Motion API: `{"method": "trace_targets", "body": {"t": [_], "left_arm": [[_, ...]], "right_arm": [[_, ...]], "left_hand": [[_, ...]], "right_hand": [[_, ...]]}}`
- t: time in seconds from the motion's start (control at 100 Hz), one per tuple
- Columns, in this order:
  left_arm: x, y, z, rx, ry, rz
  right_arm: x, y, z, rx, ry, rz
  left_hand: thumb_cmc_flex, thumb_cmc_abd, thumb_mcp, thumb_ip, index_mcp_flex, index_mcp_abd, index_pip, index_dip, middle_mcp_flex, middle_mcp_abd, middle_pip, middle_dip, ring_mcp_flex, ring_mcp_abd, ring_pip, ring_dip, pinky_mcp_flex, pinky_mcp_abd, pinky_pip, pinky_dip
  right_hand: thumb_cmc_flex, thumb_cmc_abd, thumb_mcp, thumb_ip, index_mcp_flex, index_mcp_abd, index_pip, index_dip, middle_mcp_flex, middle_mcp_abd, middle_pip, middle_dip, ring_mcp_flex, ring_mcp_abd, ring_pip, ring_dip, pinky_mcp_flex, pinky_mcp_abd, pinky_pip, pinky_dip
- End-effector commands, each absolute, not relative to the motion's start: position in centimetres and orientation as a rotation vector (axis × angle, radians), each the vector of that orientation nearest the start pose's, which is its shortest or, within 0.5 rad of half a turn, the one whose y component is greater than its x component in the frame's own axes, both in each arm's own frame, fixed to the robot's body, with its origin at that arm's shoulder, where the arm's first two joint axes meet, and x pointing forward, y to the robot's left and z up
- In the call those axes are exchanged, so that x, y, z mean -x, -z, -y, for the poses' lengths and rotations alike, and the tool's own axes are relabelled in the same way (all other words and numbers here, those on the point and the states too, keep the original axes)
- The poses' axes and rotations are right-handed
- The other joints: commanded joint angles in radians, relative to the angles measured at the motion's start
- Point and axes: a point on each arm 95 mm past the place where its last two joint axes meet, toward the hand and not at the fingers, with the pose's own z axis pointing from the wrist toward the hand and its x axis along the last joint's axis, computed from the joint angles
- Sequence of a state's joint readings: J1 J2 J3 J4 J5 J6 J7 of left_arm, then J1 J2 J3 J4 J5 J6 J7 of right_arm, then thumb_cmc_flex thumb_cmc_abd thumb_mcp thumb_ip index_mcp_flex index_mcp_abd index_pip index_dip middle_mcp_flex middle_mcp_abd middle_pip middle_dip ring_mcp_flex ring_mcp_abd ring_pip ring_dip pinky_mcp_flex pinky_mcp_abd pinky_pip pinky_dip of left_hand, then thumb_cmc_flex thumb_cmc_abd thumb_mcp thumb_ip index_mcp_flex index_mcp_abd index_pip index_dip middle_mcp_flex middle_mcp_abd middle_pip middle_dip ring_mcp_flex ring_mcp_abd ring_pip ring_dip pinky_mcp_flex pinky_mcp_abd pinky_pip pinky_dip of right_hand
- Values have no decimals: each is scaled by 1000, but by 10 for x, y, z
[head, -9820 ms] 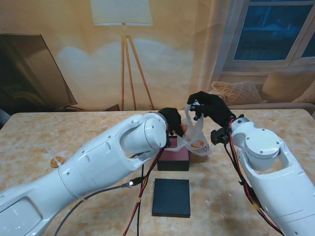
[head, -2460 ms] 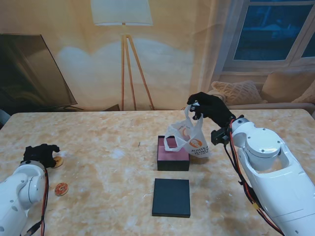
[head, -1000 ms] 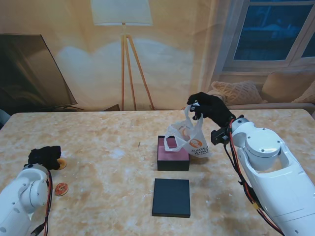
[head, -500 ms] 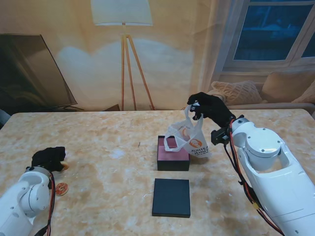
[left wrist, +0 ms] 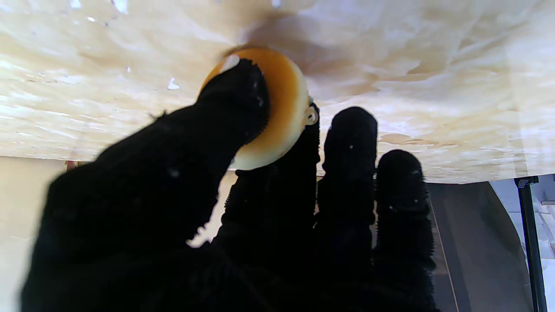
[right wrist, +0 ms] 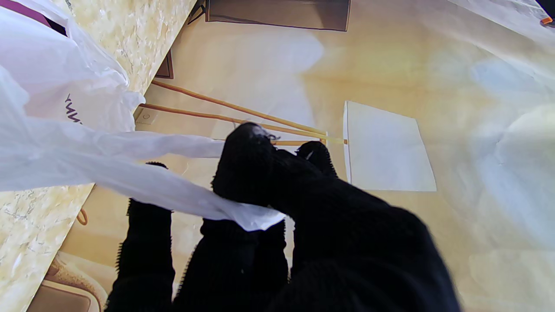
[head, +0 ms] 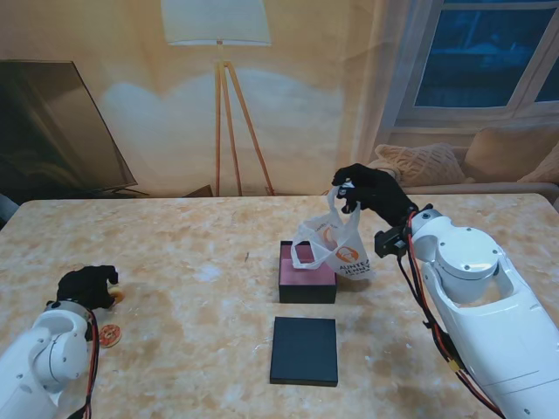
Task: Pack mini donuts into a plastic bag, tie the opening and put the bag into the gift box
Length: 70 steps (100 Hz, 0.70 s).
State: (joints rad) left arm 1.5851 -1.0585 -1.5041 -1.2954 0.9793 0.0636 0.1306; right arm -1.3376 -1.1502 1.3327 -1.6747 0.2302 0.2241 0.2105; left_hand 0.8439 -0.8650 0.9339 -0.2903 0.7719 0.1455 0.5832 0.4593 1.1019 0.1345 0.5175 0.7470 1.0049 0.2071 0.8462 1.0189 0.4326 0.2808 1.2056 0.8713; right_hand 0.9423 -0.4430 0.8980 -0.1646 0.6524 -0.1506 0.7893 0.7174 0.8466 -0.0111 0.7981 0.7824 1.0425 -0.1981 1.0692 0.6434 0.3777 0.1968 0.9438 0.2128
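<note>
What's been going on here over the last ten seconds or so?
The left hand left the plastic bag, swung out to the table's left edge and pinched a mini donut. A second donut lies nearer to me. The right hand kept holding the bag's handle over the gift box; the lid never moved.

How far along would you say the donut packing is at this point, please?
Midway through loading. The right hand holds the plastic bag up by its handle beside the open gift box. The left hand has a mini donut pinched in its fingers; another donut lies on the table. Tying and boxing remain.
</note>
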Motion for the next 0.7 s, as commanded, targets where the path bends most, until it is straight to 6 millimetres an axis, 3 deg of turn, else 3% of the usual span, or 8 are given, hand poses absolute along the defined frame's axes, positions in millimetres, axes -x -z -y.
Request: {"method": "trace_targets", "body": {"t": [0.0,0.09,0.29,0.5,0.69], "left_arm": [[-400,370,-185,1442,1044,-1198],[-398,368,-186,1445,1024,-1218],[-397,364,-186,1434,1009,-1234],[-395,361,-187,1447,979,-1270],[-392,361,-187,1459,951,-1302]], "right_arm": [[-463,207,-3,2059,2053,698],[-463,207,-3,2059,2052,699],[-463,207,-3,2057,2053,700],[-463,207,-2,2057,2054,700],[-463,207,-2,2059,2052,695]], "left_hand": [[-14,44,9,-3,23,-24,42,34,-67,23,41,-29,-51,30,-37,-4,-53,26,-24,-7],[-58,107,1,18,29,-30,70,41,-157,53,79,-73,-116,52,-62,-2,-105,28,-52,-8],[-35,151,-93,12,36,-50,109,35,-261,76,99,-143,-205,77,-74,15,-148,39,-68,4],[17,137,-117,20,51,-40,131,13,-214,87,97,-100,-154,69,-54,3,-93,45,-44,9],[33,115,-56,24,50,-34,82,-6,-205,81,45,-91,-134,51,-94,-42,-54,35,-45,-14]], "right_hand": [[58,31,63,17,14,-34,13,3,36,-94,63,18,9,-43,24,9,6,-13,24,16],[58,30,63,17,14,-34,13,3,36,-92,63,18,10,-43,24,9,5,-13,23,15],[57,30,63,17,15,-34,12,3,37,-92,63,18,11,-43,25,9,9,-13,25,16],[57,30,63,17,16,-34,13,4,37,-93,63,18,11,-43,25,9,8,-13,25,16],[57,30,64,17,16,-33,13,4,37,-94,63,18,10,-42,25,9,5,-13,25,16]]}}
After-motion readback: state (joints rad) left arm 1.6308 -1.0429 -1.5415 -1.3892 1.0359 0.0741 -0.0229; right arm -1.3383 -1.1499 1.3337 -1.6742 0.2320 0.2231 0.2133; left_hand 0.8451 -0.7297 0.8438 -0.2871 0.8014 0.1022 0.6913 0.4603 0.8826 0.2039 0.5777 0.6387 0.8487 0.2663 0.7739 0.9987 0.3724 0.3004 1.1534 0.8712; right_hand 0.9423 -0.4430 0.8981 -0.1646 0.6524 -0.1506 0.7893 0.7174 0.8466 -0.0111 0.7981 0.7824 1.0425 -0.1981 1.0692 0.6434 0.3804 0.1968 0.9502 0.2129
